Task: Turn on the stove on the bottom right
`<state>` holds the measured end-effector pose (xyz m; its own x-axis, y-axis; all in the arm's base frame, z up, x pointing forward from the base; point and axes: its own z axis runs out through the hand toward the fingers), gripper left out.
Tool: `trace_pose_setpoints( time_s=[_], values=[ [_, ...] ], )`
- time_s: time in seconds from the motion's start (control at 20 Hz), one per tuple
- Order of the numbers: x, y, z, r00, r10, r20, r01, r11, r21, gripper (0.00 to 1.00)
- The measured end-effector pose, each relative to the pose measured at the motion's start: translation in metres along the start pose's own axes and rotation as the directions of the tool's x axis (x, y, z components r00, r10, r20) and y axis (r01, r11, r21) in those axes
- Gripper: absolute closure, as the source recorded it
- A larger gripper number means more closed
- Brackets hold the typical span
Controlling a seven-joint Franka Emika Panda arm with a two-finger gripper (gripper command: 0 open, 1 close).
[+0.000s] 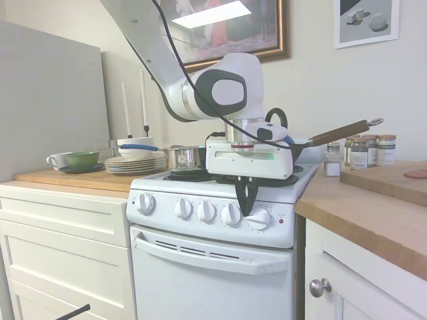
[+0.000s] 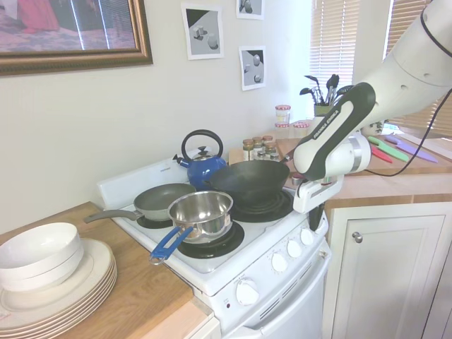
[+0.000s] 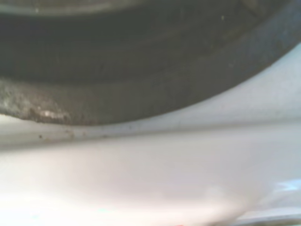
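Gripper [image 1: 246,203] points straight down at the front panel of the stove [image 1: 213,267], dark fingers [image 2: 315,216] pressed together, tips just above and left of the rightmost knob [image 1: 259,219]; contact with it cannot be confirmed. Small red light [image 1: 281,221] sits right of that knob. Stove stands between cream cabinets. Steel saucepan [image 2: 201,212] on front coil, black wok [image 2: 248,181] behind gripper, blue kettle [image 2: 203,164] at rear. Wrist view: blurred dark burner rim [image 3: 141,80] over white enamel.

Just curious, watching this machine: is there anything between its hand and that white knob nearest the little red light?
Nothing shows between them. In the first exterior view the hand hangs just above the rightmost knob, its dark fingers close to it; contact can't be judged.
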<state>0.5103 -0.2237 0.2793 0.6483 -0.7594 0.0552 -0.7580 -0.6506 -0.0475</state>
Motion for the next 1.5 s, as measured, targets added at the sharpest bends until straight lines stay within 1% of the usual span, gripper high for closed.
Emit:
trace_pose_setpoints(
  time_s=[0.45, 0.6, 0.75, 1.15, 1.3, 1.5],
  values=[
    [0.000, 0.001, 0.006, 1.000, 0.001, 0.020, -0.001, 1.000, -0.002, 1.00],
    [-0.001, 0.002, 0.013, 0.999, 0.007, 0.042, -0.007, 1.000, -0.010, 1.00],
    [0.003, 0.015, 0.026, 0.998, 0.022, 0.063, -0.020, 0.999, -0.025, 1.00],
    [0.004, 0.014, 0.026, 0.998, 0.019, 0.063, -0.017, 1.000, -0.023, 1.00],
    [0.002, 0.013, 0.021, 0.999, -0.001, 0.043, 0.002, 1.000, -0.026, 1.00],
    [-0.012, 0.018, 0.009, 0.999, -0.027, -0.017, 0.027, 1.000, -0.010, 1.00]
  ],
)
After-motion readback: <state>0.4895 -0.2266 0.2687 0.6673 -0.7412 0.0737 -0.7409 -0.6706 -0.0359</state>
